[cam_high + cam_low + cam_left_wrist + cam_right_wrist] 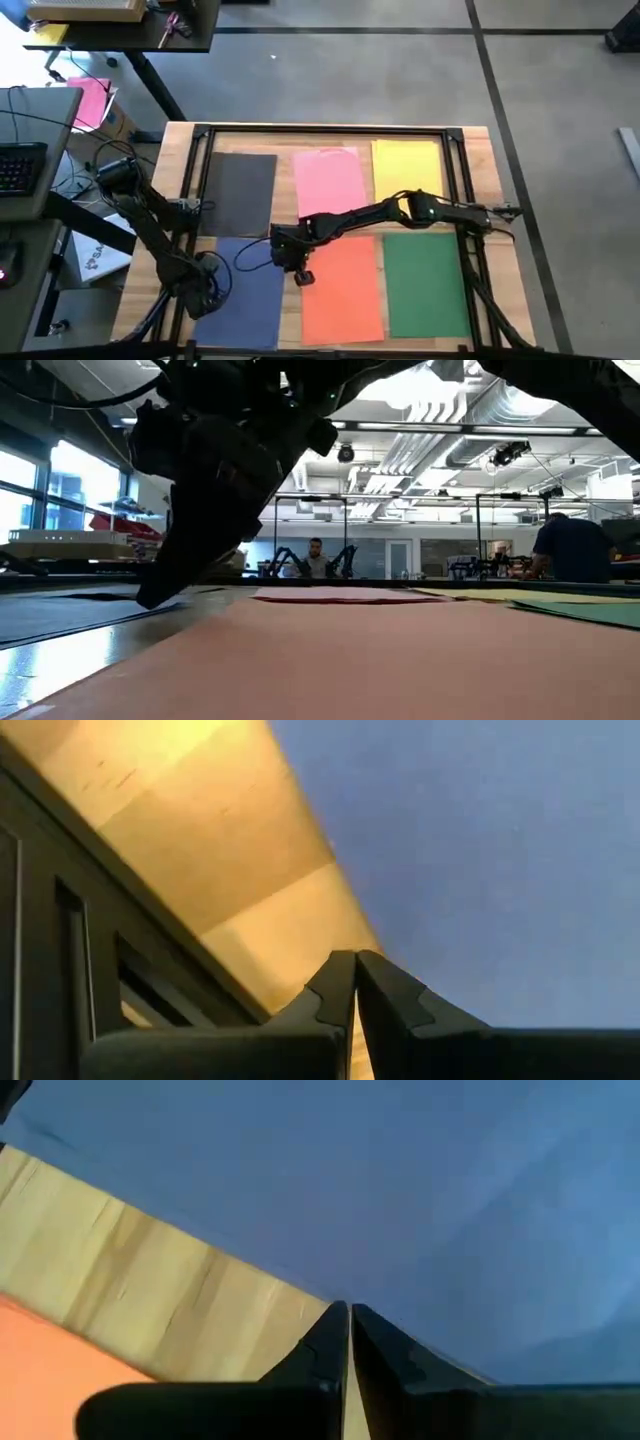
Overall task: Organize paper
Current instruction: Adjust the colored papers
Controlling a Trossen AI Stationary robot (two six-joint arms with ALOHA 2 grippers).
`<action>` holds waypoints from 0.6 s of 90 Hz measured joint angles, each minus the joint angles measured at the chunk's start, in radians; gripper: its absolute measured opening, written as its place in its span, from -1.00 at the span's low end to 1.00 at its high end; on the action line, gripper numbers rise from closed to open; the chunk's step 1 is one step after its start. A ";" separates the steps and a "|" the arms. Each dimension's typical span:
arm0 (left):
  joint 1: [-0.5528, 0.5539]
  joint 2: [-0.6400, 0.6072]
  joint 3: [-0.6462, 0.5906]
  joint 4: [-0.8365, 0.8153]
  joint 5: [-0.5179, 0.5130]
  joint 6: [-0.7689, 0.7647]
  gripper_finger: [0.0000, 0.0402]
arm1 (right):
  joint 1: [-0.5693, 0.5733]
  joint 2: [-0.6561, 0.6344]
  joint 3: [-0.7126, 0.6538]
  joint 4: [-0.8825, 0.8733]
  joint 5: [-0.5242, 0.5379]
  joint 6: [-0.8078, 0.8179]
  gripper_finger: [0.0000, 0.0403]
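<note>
Six coloured sheets lie flat on the wooden table [480, 160]: dark grey [238, 192], pink [330, 180] and yellow [405, 168] along the far side, blue [250, 300], orange [343, 290] and green [425, 283] along the near side. My right arm reaches across the table from the right. Its gripper [287, 265] is shut, low over the wooden gap between the blue and orange sheets, at the blue sheet's right edge [348, 1308]. My left gripper [212, 290] is shut at the blue sheet's left edge [355, 955]. My right gripper comes down slanting from the table's right, its shut fingertips [335, 1320] at the blue sheet's right long edge [300, 1285] beside bare wood. In the low view its tip [150, 600] stands at table height. Whether it presses paper or wood, I cannot tell. My left gripper has its shut fingertips [340, 970] at the blue sheet's left long edge [340, 890], pointing down; I cannot tell whether they touch it.
A dark metal frame [320, 128] runs around the table top and its rails stand close to my left gripper [60, 950]. Desks, a keyboard [20, 165] and a magenta sheet [88, 100] are off the table's left. People sit in the room beyond [570, 550].
</note>
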State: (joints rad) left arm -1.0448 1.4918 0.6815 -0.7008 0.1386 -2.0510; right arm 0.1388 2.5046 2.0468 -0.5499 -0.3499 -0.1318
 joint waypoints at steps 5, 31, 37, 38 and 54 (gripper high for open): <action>0.000 0.000 0.000 0.001 -0.007 0.001 -1.00 | -0.004 0.002 0.000 0.004 0.003 0.000 -1.00; 0.002 0.000 -0.001 0.018 -0.017 0.009 -1.00 | -0.006 -0.013 0.000 -0.039 0.002 -0.037 -1.00; 0.004 0.000 -0.001 0.019 -0.016 0.010 -1.00 | -0.002 -0.026 0.000 -0.075 0.001 -0.066 -1.00; 0.005 0.000 -0.001 0.019 -0.016 0.011 -1.00 | -0.001 -0.027 0.001 -0.079 0.002 -0.073 -1.00; 0.042 0.002 0.002 0.005 0.002 0.060 -1.00 | 0.012 -0.005 0.000 -0.115 0.002 -0.189 -1.00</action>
State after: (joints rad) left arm -1.0033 1.4933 0.6830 -0.6956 0.1408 -1.9911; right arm 0.1503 2.4994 2.0464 -0.6653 -0.3479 -0.3206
